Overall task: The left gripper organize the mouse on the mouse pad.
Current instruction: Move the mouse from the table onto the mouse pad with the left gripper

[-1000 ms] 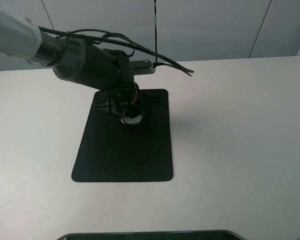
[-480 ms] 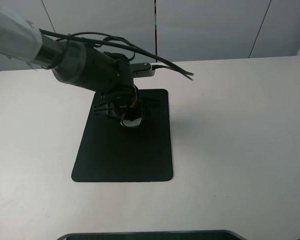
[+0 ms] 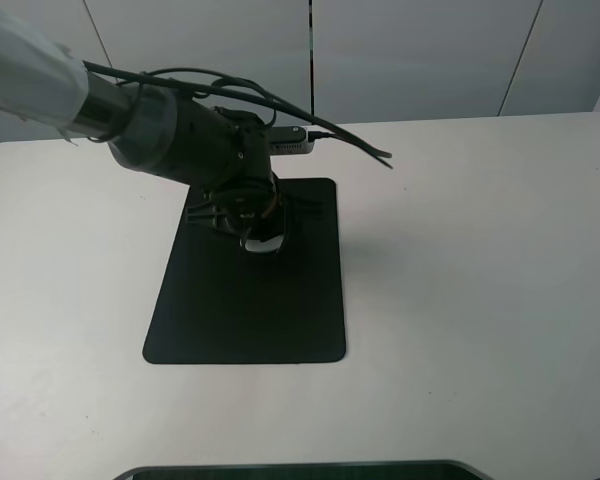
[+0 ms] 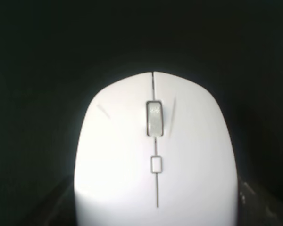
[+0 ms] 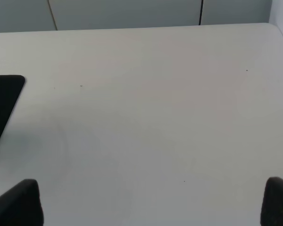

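Note:
The black mouse pad (image 3: 248, 312) lies on the white table, left of centre. My left gripper (image 3: 257, 238) reaches down over the pad's far end, its dark fingers either side of the white mouse (image 3: 264, 244), of which only a small patch shows. In the left wrist view the mouse (image 4: 155, 155) fills the picture, scroll wheel upward, with the black pad (image 4: 37, 47) around it. The gripper looks shut on the mouse. My right gripper (image 5: 146, 207) is open, with its fingertips (image 5: 16, 202) wide apart over bare table; it is outside the exterior view.
Black cables (image 3: 340, 138) trail off the left arm above the pad's far edge. A dark object (image 3: 300, 470) lines the table's near edge. A corner of the mouse pad (image 5: 2, 96) shows in the right wrist view. White table (image 3: 480, 280) stretches to the right.
The left arm has hardly moved over the pad's far end. The mouse stays between the fingers at nearly the same spot.

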`<control>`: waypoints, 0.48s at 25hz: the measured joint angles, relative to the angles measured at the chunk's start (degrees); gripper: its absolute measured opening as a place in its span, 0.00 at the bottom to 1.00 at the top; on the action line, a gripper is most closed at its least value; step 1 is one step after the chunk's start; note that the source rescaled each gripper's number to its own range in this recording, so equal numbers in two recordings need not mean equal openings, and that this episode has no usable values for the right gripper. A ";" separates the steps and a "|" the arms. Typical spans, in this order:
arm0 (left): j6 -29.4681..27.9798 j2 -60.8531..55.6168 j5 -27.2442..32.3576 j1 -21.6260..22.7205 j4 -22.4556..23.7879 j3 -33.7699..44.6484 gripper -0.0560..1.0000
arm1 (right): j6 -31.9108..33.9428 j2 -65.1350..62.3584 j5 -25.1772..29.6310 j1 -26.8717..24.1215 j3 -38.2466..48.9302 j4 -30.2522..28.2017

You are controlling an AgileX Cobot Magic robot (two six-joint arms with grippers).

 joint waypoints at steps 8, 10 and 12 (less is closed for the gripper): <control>0.00 0.89 0.13 0.00 0.58 0.00 0.06 | 0.00 0.00 0.00 0.00 0.00 0.00; -0.12 1.40 0.13 0.00 0.66 0.00 0.06 | 0.00 0.00 0.00 0.00 0.00 0.00; -0.53 1.77 0.13 0.00 0.66 0.00 0.06 | -0.10 0.00 0.00 0.00 0.00 0.00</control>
